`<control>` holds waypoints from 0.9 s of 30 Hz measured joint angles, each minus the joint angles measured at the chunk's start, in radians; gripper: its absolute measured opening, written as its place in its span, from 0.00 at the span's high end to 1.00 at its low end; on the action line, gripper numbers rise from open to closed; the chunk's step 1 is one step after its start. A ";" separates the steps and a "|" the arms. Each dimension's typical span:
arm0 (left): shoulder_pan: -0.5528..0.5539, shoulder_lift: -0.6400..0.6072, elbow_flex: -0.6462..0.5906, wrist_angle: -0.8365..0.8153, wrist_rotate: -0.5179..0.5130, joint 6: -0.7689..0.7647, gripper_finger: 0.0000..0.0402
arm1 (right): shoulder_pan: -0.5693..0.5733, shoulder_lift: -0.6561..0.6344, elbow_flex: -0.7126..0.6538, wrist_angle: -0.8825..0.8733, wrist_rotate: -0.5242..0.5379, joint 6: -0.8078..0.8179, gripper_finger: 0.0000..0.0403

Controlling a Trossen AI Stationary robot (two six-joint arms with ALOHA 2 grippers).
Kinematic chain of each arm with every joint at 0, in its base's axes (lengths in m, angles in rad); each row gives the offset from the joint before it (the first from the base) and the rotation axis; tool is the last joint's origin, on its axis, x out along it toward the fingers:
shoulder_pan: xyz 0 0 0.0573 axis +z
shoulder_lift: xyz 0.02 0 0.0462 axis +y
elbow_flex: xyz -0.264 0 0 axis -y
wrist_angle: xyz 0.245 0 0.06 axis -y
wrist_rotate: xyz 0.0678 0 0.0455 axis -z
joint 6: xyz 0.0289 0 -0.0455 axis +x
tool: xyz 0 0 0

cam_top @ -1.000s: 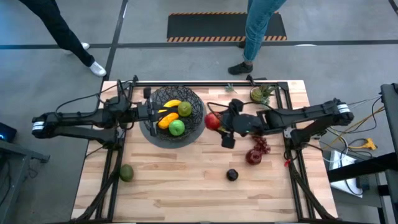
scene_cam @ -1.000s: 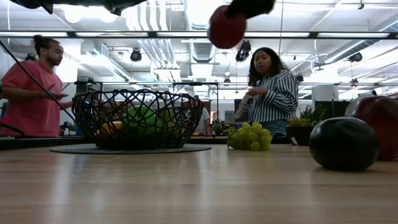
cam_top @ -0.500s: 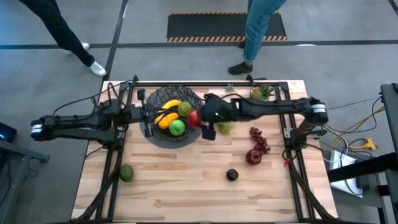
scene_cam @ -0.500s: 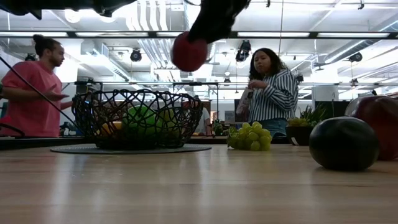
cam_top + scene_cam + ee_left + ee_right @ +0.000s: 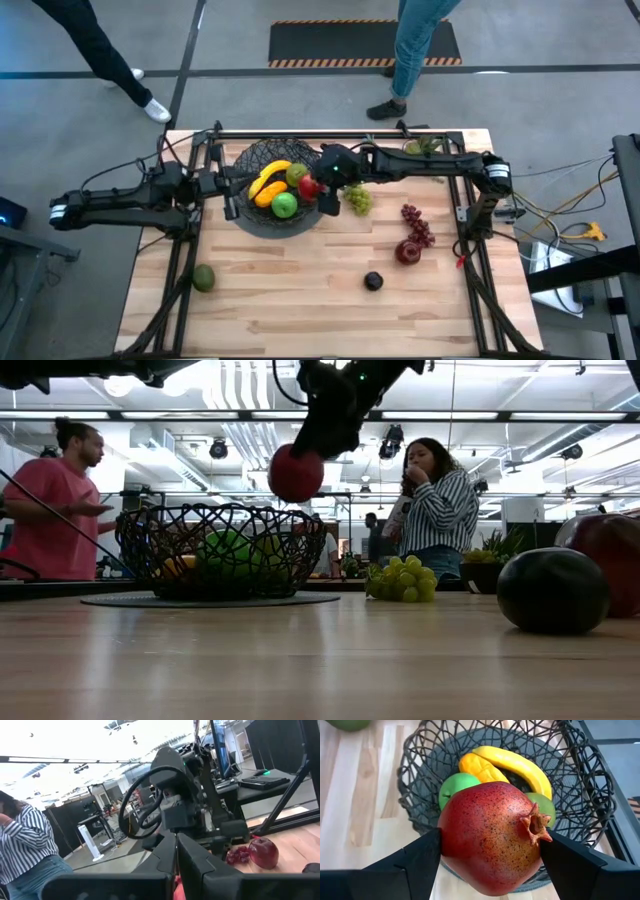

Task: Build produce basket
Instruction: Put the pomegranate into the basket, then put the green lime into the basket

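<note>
The black wire basket [image 5: 262, 218] stands at the table's far left and holds a banana [image 5: 273, 172], an orange piece [image 5: 264, 193], a green apple [image 5: 284, 206] and another green fruit [image 5: 297, 176]. My right gripper [image 5: 320, 189] is shut on a speckled red fruit with a crown-like calyx [image 5: 492, 837], above the basket's right rim [image 5: 310, 525]. My left gripper [image 5: 231, 190] is shut and empty, raised by the basket's left side. It also shows in the left wrist view [image 5: 176, 851]. My right gripper pinches the red fruit's two opposite sides [image 5: 445, 845] between its two fingers [image 5: 417, 860]. The calyx [image 5: 536, 822] is turned sideways toward one finger. The fingers slant down from the table's right. The fruit [image 5: 296, 472] hangs lifted clear above the basket's rim.
Green grapes [image 5: 357, 200] lie just right of the basket. Dark red grapes [image 5: 415, 224], a red apple [image 5: 407, 252] and a black fruit [image 5: 373, 281] lie at the right. An avocado [image 5: 203, 278] lies near left. A potted plant [image 5: 424, 148] stands far right. People stand beyond the table.
My right gripper has carried the red fruit toward the table's left edge, from beside the basket to above its right rim, and has come down somewhat. My left gripper has drawn back a little toward the table's left edge.
</note>
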 joint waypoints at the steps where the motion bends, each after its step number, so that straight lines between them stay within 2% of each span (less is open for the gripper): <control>1: 0.000 -0.003 0.000 -0.006 -0.002 0.000 1.00 | 0.000 0.006 0.000 0.008 0.000 -0.001 0.27; 16: 0.000 -0.002 0.000 -0.016 -0.001 -0.005 1.00 | -0.021 0.148 0.000 0.085 0.008 -0.002 0.26; 27: 0.000 0.000 0.000 -0.020 -0.001 -0.005 1.00 | -0.027 0.149 0.000 0.087 0.008 -0.017 0.12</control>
